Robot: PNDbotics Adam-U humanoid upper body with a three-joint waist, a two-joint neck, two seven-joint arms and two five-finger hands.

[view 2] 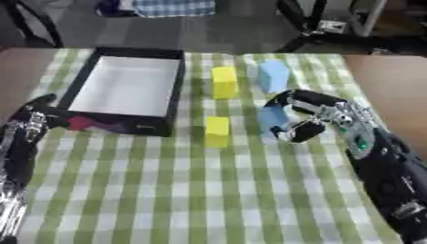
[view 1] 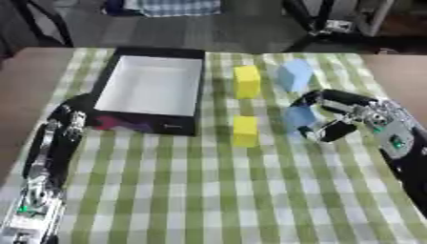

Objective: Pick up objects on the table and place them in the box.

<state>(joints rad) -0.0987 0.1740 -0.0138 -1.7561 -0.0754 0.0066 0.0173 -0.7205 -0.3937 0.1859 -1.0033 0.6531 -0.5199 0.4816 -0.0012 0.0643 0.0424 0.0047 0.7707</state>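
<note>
A black box with a white inside (view 1: 150, 86) stands open at the upper left of the checked cloth. Right of it lie two yellow blocks, one far (view 1: 247, 81) and one near (view 1: 244, 130), and a light blue block (view 1: 293, 75) farther right. My right hand (view 1: 338, 116) comes in from the right with its fingers and thumb curled round a second blue block (view 1: 299, 117), which still sits at cloth level. My left hand (view 1: 71, 116) rests by the box's near left corner, fingers relaxed, holding nothing.
The green and white checked cloth (view 1: 192, 190) covers a brown table (view 1: 29, 90). Chair legs and a stand (view 1: 325, 24) stand on the floor beyond the far edge. The near half of the cloth holds no objects.
</note>
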